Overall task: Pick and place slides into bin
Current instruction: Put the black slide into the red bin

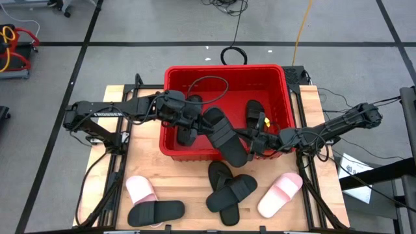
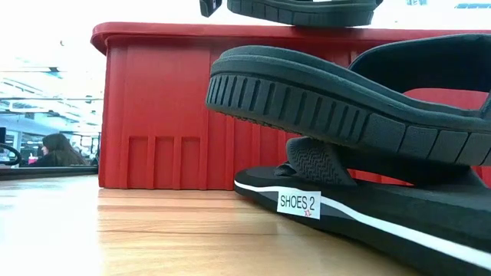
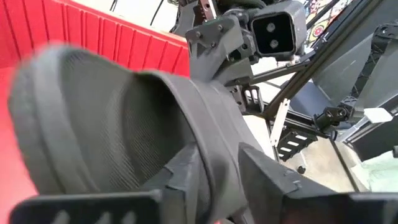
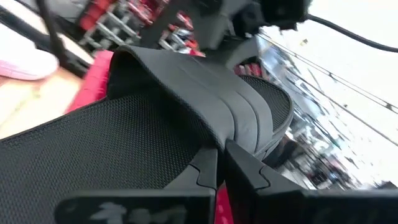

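Note:
A black wide-strap slide (image 1: pixel 224 133) hangs slantwise over the near wall of the red bin (image 1: pixel 170 78), above the bin's rim in the low view (image 2: pixel 299 8). My right gripper (image 1: pixel 255 140) is shut on it from the right. My left gripper (image 1: pixel 195 120), reaching in over the bin from the left, is open at the slide's far end. Its fingers (image 3: pixel 280 180) stand on either side of the strap's edge (image 3: pixel 208 155); whether they touch it I cannot tell. Two more black slides (image 1: pixel 253 114) (image 1: pixel 187 134) lie on the bin's floor. My right gripper pinches the slide's side edge where the strap joins the sole (image 4: pixel 214 146) between its two fingers. The fingers come in about level from the table's right and lie across the slide. The slide is lifted clear, sole down, above the bin's near wall.
On the table in front of the bin lie two pink slides (image 1: pixel 140 188) (image 1: pixel 281 194), a black slide (image 1: pixel 156 211) at the near left, and two black ones overlapping (image 1: pixel 231 193) in the middle. Those two fill the low view (image 2: pixel 345 100).

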